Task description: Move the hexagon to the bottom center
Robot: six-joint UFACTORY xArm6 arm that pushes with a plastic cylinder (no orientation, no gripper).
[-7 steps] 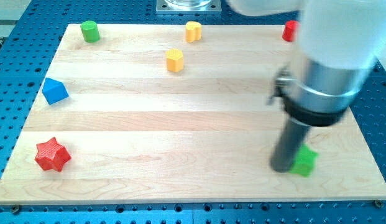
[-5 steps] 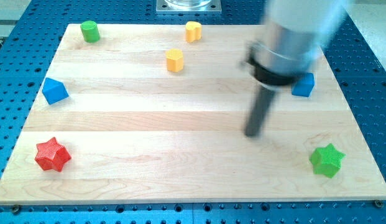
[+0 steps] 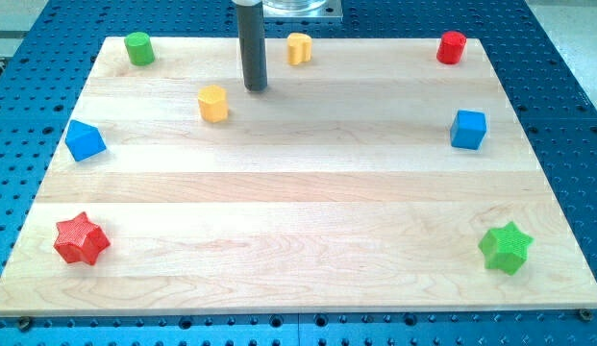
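With my tip standing just to the view's right of the small yellow hexagonal block, clear of it, a careless push sends it toward the view's left rather than down the wooden board. An off-centre contact spins it aside. No gripper exists; nothing is grasped.

Pale wooden board with smooth matt planks and faint grain, my tip ending a dark, slightly glossy rod, red star and green star ridged like printed plastic, yellow hexagon matt plastic, blue perforated metal table beneath.
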